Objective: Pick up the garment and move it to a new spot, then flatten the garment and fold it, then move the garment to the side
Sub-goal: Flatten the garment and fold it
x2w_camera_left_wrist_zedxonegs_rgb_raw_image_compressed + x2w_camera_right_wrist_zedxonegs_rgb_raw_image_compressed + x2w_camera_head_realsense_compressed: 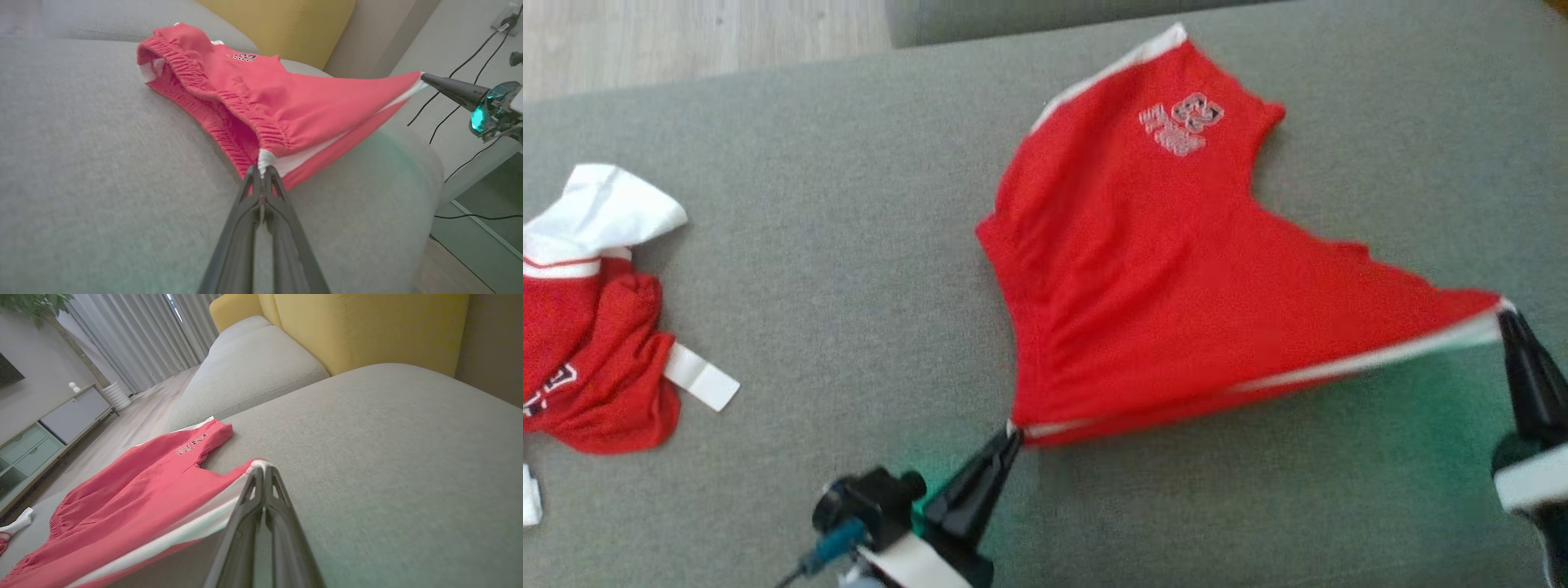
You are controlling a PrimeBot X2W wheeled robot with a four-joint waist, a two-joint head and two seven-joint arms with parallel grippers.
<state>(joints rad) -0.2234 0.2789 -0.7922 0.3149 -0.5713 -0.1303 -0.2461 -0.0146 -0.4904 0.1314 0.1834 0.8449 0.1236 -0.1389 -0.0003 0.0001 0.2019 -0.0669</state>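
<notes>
Now: the left gripper [1011, 433] is closed, its tips pinching the garment [1160, 286] at the waistband end of the white side stripe [1339, 371]. The right gripper [1506, 315] is closed too, nipping the hem end of that same stripe.

The stripe edge hangs between the two claws, lifted just off the grey cushion [849, 269]. The far part of the garment, with the logo [1183, 126], rests on the cushion's right half.

Step in hand, as I judge it: laying the garment out flat.
- Hold both claws level and the stripe taut but not strained; each pinch has very little cloth and could slip.
- Draw the edge toward the cushion's near side so the resting part drags smooth, then lower both ends together.
- The elastic waistband [229, 102] is gathered and will likely need more spreading than the hem.

Count:
- Grippers: two, both holding.
- Red garment in hand: one.
- Crumpled red-and-white heap [596, 359]: one, at the cushion's left edge, well apart from the work.
- White scrap [529, 494]: one, at the cushion's near left; cannot tell if it belongs to the heap.
- Logos: two, one on the garment in hand and one on the heap.
</notes>
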